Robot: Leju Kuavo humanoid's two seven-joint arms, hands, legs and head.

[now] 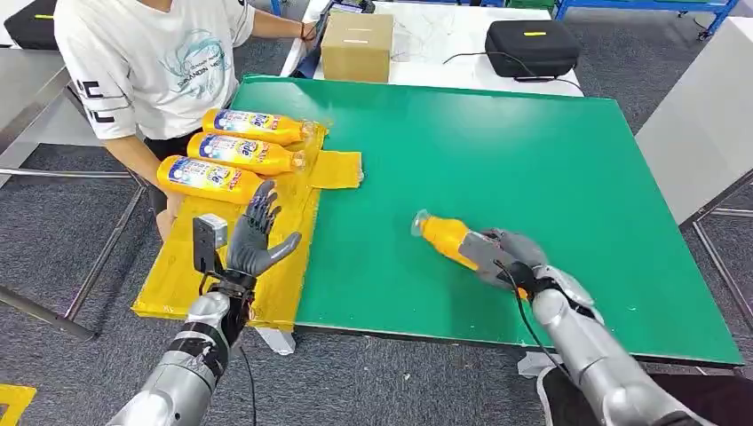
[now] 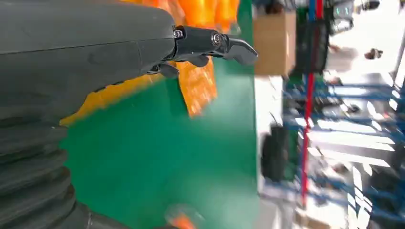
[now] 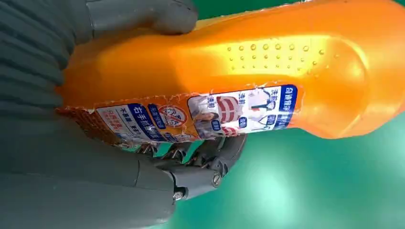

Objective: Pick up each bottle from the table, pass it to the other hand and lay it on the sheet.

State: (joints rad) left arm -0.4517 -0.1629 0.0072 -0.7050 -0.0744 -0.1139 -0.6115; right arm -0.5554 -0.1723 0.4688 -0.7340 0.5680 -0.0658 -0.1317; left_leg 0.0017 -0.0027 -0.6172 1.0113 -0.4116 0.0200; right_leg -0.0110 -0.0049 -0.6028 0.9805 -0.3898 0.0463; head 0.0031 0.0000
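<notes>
Bottles: three on sheet [image 1: 293, 257], one [image 1: 444, 238] clasped by right hand [image 1: 502, 257]; left hand [image 1: 257, 235] spread.

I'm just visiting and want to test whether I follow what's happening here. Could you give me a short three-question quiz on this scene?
1. True or false: the right hand grips an orange bottle.
2. How many bottles lie on the yellow sheet?
3. The left hand is: A) holding a bottle, B) raised with fingers apart, holding nothing, C) resting on the cardboard box.

Key: 1 true; 2 three; 3 B.
</notes>
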